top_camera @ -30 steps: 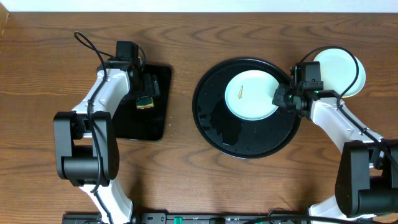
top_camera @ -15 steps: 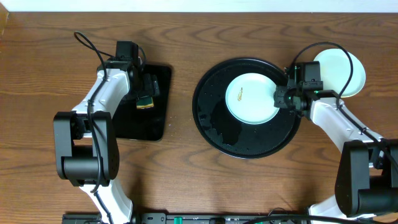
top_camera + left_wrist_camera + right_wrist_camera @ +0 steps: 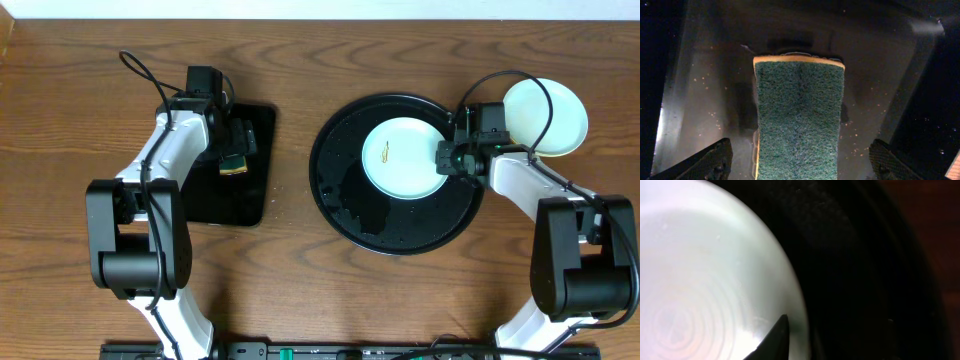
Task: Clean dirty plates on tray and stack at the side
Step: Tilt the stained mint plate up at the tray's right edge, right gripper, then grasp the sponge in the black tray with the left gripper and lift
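A pale mint-white plate (image 3: 405,157) with a small brownish smear lies on the upper part of the round black tray (image 3: 390,230). My right gripper (image 3: 446,160) is at the plate's right rim. In the right wrist view one dark finger (image 3: 775,340) lies on the plate (image 3: 705,275) near its edge, and the other finger is lost against the dark tray (image 3: 855,270). A second pale plate (image 3: 548,115) sits on the table right of the tray. A yellow plate's rim shows under it. My left gripper (image 3: 232,150) is open, astride a green sponge (image 3: 800,115).
The sponge lies on a small rectangular black tray (image 3: 240,195) at the left, wet and speckled with crumbs in the left wrist view (image 3: 705,80). Water glistens on the round tray's left half (image 3: 355,195). Bare wooden table (image 3: 290,280) surrounds both trays.
My right gripper has crept a little left onto the plate's right rim, and the right arm's elbow has swung in. The left arm and sponge have not moved.
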Controlling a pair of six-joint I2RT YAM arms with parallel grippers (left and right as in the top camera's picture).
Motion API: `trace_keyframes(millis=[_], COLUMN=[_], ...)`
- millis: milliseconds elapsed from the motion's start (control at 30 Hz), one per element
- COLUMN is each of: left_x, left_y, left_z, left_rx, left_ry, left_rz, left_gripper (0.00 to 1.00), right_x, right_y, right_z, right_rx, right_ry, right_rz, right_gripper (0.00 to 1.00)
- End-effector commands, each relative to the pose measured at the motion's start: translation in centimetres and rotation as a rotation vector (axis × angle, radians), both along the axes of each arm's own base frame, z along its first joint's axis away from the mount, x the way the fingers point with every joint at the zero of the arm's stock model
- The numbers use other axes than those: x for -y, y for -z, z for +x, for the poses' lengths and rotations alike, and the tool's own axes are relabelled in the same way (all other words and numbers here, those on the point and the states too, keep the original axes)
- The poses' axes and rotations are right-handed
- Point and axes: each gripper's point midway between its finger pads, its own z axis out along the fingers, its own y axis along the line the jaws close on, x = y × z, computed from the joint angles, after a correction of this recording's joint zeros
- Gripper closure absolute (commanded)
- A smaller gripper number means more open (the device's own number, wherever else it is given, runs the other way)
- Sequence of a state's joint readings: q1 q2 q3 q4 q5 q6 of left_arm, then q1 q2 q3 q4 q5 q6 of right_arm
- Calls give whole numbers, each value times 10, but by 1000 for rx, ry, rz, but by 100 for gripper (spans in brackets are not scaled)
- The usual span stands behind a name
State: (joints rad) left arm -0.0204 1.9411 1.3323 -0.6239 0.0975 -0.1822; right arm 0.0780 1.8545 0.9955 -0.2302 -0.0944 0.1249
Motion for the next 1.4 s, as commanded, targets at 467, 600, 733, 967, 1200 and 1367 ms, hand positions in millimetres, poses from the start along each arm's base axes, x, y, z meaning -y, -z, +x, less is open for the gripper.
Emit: trace_keyframes(millis=[467,600,733,967,1200,1367], left_x=[-1,7,6,6,6,5], left_y=[2,12,31,37,40,45], left_z=[5,-1,9,12,4,-22], left_rx=[18,-5,21,24,-7,-114], left_ry=[2,20,20,20,20,20], left_rz=[4,-14,6,6,7,9], left_gripper=[13,14,14,45,41,41], right_x=[-4,-4,-4,-4,-5,-5], right_y=[13,13,13,13,13,13], right_z=[-5,-4,-4,-4,-4,-4], right_rx=[-32,-32,-31,-31,-31,-31], right_ry=[-21,-20,-20,-20,-23,-22], right_rz=[2,3,3,3,3,3], right_gripper=[99,99,99,99,98,98])
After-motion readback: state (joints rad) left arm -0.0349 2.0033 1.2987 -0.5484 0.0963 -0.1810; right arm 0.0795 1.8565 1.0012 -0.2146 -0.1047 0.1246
